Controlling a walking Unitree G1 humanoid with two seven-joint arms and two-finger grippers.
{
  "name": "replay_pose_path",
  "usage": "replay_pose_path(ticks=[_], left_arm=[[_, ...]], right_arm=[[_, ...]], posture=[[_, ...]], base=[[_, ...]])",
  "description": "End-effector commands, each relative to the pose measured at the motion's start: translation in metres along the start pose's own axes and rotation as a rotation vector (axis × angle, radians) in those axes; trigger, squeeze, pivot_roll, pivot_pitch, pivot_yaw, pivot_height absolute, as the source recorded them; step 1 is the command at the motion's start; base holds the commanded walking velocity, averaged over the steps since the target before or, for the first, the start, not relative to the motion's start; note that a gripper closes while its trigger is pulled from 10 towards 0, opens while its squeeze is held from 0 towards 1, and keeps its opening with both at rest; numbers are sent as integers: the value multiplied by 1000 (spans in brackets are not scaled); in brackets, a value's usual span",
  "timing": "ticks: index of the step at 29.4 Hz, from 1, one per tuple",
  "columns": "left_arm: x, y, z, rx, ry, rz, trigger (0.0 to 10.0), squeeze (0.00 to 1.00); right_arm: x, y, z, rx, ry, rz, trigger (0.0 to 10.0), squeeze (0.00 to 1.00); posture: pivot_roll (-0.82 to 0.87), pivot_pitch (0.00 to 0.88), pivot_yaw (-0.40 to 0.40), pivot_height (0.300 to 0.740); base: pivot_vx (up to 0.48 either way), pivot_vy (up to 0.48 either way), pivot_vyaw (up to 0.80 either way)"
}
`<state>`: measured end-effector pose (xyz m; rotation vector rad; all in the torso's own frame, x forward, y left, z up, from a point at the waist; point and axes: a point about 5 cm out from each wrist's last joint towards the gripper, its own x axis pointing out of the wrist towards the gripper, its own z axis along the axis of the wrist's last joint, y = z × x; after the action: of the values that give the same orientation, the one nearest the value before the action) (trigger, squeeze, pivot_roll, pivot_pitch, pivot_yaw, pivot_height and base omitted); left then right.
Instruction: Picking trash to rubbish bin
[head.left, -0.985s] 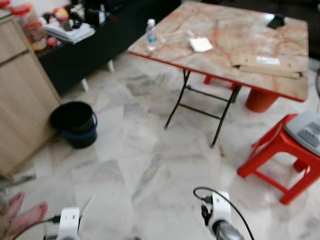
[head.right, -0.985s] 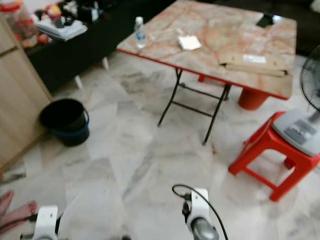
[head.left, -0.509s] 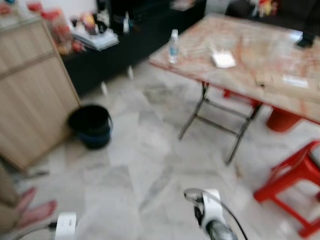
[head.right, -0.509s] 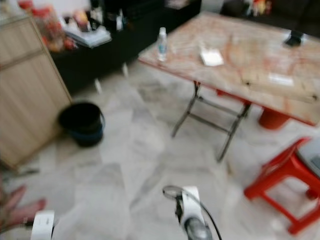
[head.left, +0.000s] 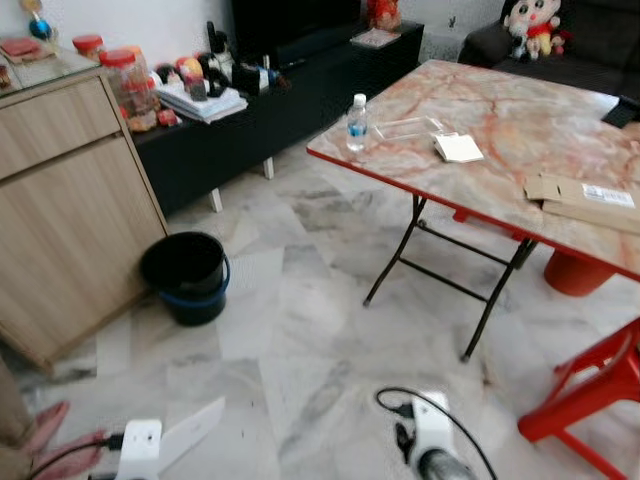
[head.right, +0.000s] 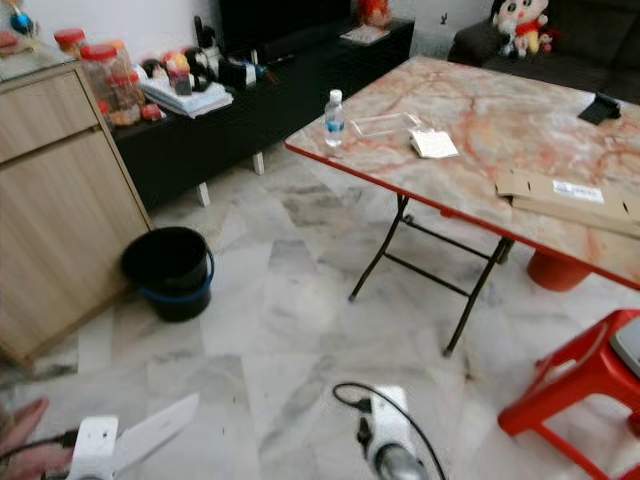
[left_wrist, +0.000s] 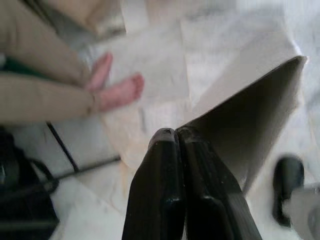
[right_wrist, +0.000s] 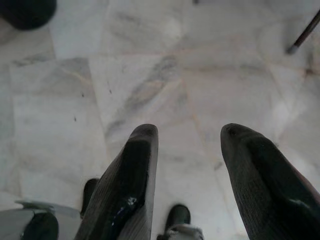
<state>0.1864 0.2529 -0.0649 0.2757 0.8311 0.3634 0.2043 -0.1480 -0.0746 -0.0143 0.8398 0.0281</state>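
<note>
One folding table (head.left: 520, 120) takes up the far right of the room, its marble-pattern top serving as a catch-all: one water bottle (head.left: 356, 122) upright at its near corner, one flat cardboard piece (head.left: 585, 195) toward the right edge, one small white packet (head.left: 459, 148) between them. One wooden cabinet (head.left: 60, 210) stands to the left. One red stool (head.left: 590, 390) sits low at the right. One black rubbish bin (head.left: 186, 275) stands on the floor just beside the cabinet, open-topped — likely put there to be reached from the middle of the room.

The left gripper (left_wrist: 176, 137) has its fingers pressed together on one folded white card piece of trash (left_wrist: 250, 120), pinched at an edge so the card sticks out forward — a carrying hold, by my reading, for the walk to the bin, which is still well apart. The right gripper (right_wrist: 187, 150) hangs with fingers spread wide, holding nothing. A person's bare feet (left_wrist: 117, 87) rest on the tiles near the robot's left.
</note>
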Motion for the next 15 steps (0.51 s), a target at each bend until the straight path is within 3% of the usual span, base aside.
replay_pose_path(ticks=[1, 3, 9, 15], left_arm=[[0, -4, 4, 27, -8, -22, 10000, 0], [1, -4, 4, 31, -7, -23, 10000, 0], [1, -5, 3, 30, 6, -36, 10000, 0], [1, -5, 4, 26, 4, -35, 10000, 0]], right_arm=[[-1, -11, -2, -21, 10, -35, 10000, 0], [-1, -10, -2, -18, 12, -34, 10000, 0], [-1, -8, -4, 4, 19, -30, 10000, 0], [0, -3, -1, -40, 10, -3, 10000, 0]], posture=[[117, 0, 22, 740], [117, 0, 23, 740], [125, 0, 21, 740], [132, 0, 21, 740]], base=[[382, 0, 800], [384, 0, 800], [384, 0, 0], [385, 0, 75]])
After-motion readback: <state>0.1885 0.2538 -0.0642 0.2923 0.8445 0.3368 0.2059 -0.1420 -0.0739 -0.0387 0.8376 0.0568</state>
